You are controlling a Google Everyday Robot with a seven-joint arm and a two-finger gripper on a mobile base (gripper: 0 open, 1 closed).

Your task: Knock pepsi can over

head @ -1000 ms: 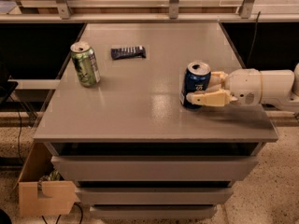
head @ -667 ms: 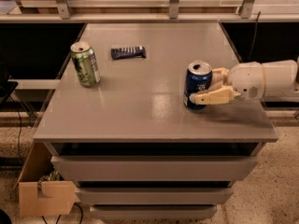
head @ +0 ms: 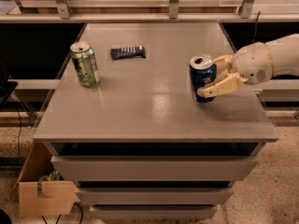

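we are finding the gripper (head: 210, 76) extending in from the right, its fingers clasping the upright pepsi can (head: 202, 80) near the counter's (head: 140, 113) right edge. farther left a green can (head: 85, 64) is standing; beyond it a dark wrapper (head: 128, 52) is lying flat.

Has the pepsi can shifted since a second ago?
Yes. The pepsi can, held in the jaws of the gripper, has shifted slightly right, away from the green can and toward the right edge of the table.
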